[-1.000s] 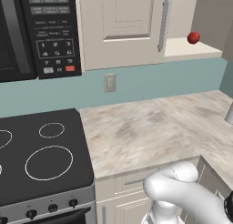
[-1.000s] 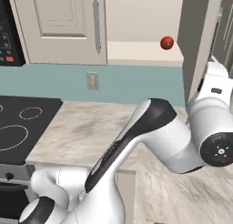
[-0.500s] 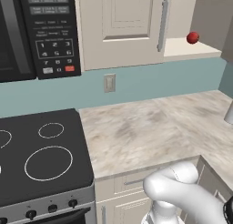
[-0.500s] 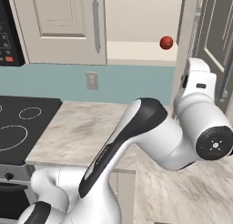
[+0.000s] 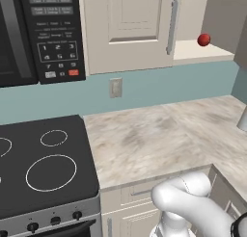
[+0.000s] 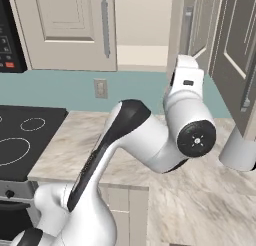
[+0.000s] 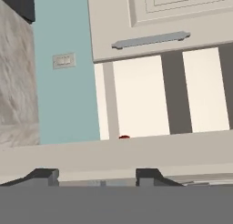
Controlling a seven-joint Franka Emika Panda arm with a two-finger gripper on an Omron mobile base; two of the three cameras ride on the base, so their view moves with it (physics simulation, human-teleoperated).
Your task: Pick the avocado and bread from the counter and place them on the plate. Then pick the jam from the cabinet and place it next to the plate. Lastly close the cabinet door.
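From the left base view, the jam sits as a small red jar on the bottom shelf of the open cabinet, set back from the shelf's front edge and just right of the closed neighbouring door with its vertical bar handle. Below lie the pale marble tabletop and, to its left, the black stove, with the microwave above the stove. A wall outlet sits on the teal backsplash between them.

From the right base view, my arm bends up over the tabletop, with the wrist raised in front of the open cabinet. The cabinet door stands partly swung shut across the opening, its outer face with the handle turned toward me.

In the hand view, which is rolled sideways, my fingers stand apart, the two dark tips clear of each other, and I see nothing clamped between them. A pale cream band crosses just beyond the tips; I cannot tell what it belongs to. Past it a thin sliver of the jam peeks over the band's edge, against the lit interior of the cabinet.
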